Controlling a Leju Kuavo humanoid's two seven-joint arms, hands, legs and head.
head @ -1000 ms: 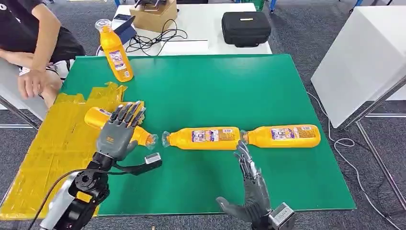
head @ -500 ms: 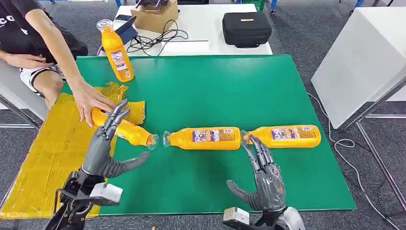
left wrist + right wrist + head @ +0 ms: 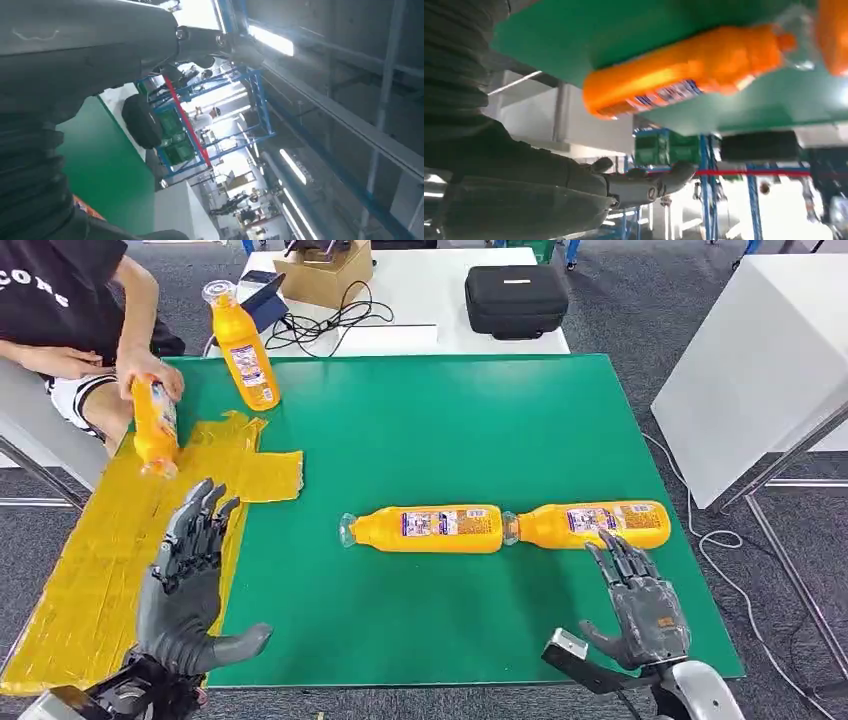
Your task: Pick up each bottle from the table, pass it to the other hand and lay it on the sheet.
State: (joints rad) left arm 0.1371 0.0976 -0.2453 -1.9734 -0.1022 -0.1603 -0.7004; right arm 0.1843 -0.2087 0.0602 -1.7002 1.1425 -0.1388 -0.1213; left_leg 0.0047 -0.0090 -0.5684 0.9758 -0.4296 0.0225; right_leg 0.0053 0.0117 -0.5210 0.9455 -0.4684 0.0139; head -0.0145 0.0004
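Two orange bottles lie end to end on the green table [image 3: 420,430]: the middle bottle [image 3: 425,529] and the right bottle [image 3: 590,524], which also shows close in the right wrist view [image 3: 684,70]. A third bottle [image 3: 240,345] stands upright at the far left. A person's hand holds a fourth bottle [image 3: 154,427] above the yellow sheet [image 3: 110,540]. My left hand [image 3: 190,590] is open, fingers spread, over the sheet's near part. My right hand [image 3: 640,605] is open just in front of the right bottle, touching nothing.
A person sits at the far left beside the table. Behind the green table a white table [image 3: 420,290] carries a black case [image 3: 515,298], a cardboard box [image 3: 322,272] and cables. A white cabinet [image 3: 750,370] stands to the right.
The person lifted the bottle off the sheet and holds it above the sheet's far end. My left hand drew back toward me. My right hand moved right, in front of the right bottle.
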